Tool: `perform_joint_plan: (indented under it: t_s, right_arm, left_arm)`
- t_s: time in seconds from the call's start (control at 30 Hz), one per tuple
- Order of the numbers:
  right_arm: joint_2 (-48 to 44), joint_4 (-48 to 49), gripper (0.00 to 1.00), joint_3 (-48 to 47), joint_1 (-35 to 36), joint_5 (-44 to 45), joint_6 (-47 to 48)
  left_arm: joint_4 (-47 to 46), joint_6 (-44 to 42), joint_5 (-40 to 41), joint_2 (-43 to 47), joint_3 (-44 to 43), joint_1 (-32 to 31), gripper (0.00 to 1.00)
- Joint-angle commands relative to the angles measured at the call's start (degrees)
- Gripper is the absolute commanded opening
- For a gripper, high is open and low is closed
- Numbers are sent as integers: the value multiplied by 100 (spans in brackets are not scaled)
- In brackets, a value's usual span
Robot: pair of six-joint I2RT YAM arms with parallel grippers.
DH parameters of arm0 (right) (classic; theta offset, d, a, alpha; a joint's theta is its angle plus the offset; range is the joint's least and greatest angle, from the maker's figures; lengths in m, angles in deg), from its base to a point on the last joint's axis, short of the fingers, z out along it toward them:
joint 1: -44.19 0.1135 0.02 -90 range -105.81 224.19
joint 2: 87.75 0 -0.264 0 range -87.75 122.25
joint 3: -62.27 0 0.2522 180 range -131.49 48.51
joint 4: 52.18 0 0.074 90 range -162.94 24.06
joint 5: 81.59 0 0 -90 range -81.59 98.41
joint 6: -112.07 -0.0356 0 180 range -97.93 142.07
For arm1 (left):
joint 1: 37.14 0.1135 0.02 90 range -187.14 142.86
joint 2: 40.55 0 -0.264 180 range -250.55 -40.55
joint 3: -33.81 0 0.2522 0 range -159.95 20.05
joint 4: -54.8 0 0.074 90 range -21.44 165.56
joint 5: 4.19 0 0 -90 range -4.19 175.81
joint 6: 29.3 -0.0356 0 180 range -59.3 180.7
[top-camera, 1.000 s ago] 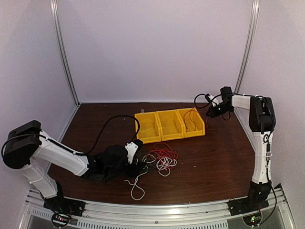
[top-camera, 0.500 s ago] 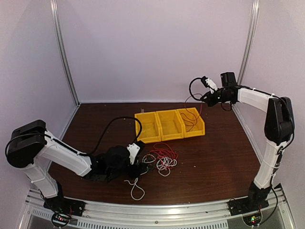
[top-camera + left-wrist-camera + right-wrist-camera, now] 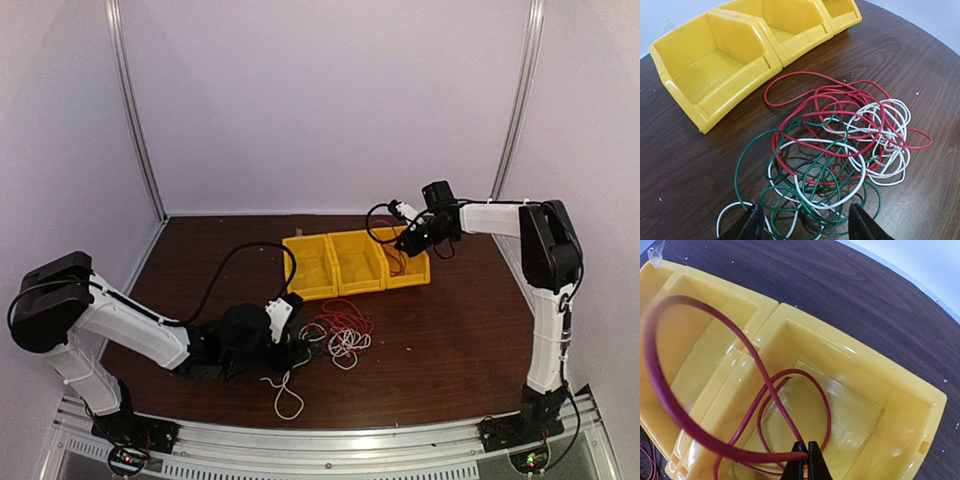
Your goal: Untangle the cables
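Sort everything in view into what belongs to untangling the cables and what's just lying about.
Job:
- cable tangle, red, white and green
- red cable, pinched in the right pincer
- left pincer, open at the tangle
- yellow bin under the red cable

Lying about:
- other two bins
- black arm lead

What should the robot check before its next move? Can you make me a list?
1. Right gripper jaws shut on the red cable: ok.
2. Red cable all inside the right bin: not ok, one loop arcs over the neighbouring bin.
3. Left gripper jaws open, low by the tangle: ok.
4. Tangle's red, white and green cables separated: not ok, they loop through each other.
5. Left jaws touching a cable: cannot tell.
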Motion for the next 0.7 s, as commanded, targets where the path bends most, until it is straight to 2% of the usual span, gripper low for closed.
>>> perform_joint_plan:
  t_s: [0.0,0.2,0.3,0.43,0.67]
  right_arm:
    - [128,-180,0,-181,95,409,-133]
    - [-34,-406,0,-103,132,834,-282]
    - [-182,-579,3,-52,145,867,-319]
    - [-423,-846,17,-12,146,828,-334]
    - [-1302,-1154,30,241,152,760,-316]
  left_arm:
    - [-242,61,30,137,65,20,59]
    - [-277,26,56,175,67,21,59]
    - [-309,8,66,185,74,21,59]
    - [-347,9,62,198,106,20,59]
    - [-372,13,129,321,220,23,59]
